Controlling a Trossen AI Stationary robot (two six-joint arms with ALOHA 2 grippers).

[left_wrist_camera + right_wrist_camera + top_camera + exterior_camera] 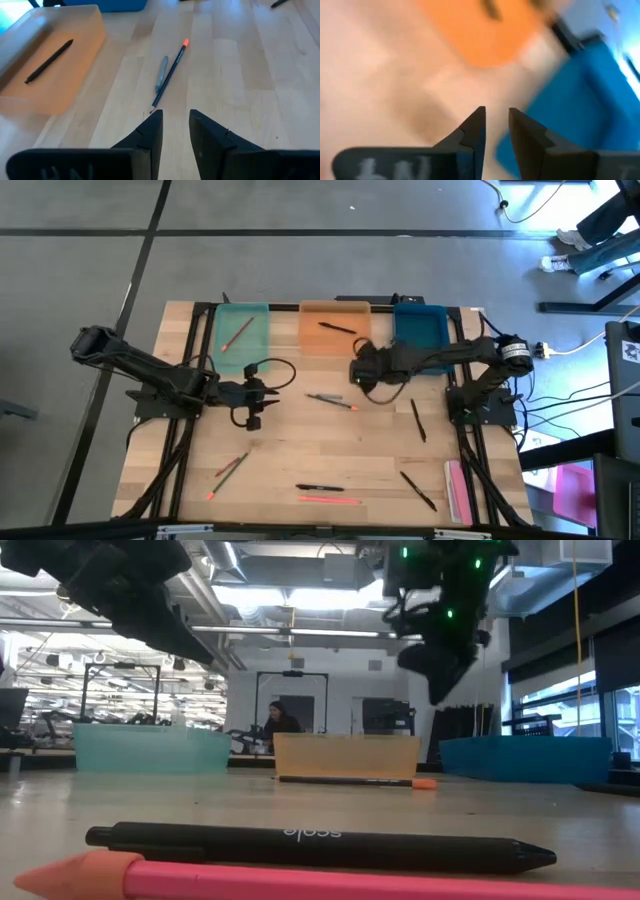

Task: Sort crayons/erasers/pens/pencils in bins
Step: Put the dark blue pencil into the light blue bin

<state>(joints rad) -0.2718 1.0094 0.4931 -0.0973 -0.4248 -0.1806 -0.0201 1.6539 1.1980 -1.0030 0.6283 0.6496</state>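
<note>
The dark pencil with the orange tip [170, 72] lies mid-worktop, lengthwise straight ahead of the left end effector [175, 125], whose fingers stand slightly apart, empty. The right end effector [362, 370], probably equally near, is also slightly apart, empty.

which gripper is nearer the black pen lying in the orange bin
Right. The right gripper sits just beside the orange bin, a little in front of the black pen. The left gripper is farther off, over bare table in front of the teal bin.
</note>
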